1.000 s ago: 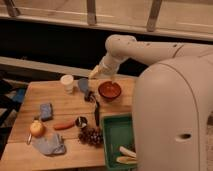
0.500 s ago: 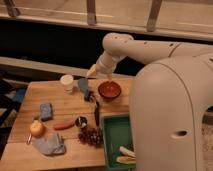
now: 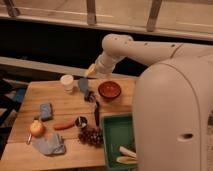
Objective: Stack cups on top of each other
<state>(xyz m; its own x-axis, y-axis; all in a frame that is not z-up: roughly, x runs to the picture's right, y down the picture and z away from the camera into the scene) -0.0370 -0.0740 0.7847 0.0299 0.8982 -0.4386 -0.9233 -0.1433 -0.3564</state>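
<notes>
Overall progress: we judge the stacking not yet done. The two cups stand side by side and neither sits in the other. What is left, as we read it, is to lift one and set it into its partner.
Arm (image 3: pixel 120 47): it comes in high over the far edge of the worktop (image 3: pixel 60 107), bends at the elbow and slants its wrist down toward the cups.
Worktop: wooden, spreading below the claw (image 3: pixel 89 75) and toward us from it.
Red-brown bowl (image 3: pixel 109 90): well below the claw, a little nearer us.
White cup (image 3: pixel 66 82): upright, near the claw, on the side away from the bowl.
Grey-blue cup (image 3: pixel 82 85): well below the claw's tip, between the white cup and the bowl.
Claw: well above the grey-blue cup. It hangs free.
</notes>
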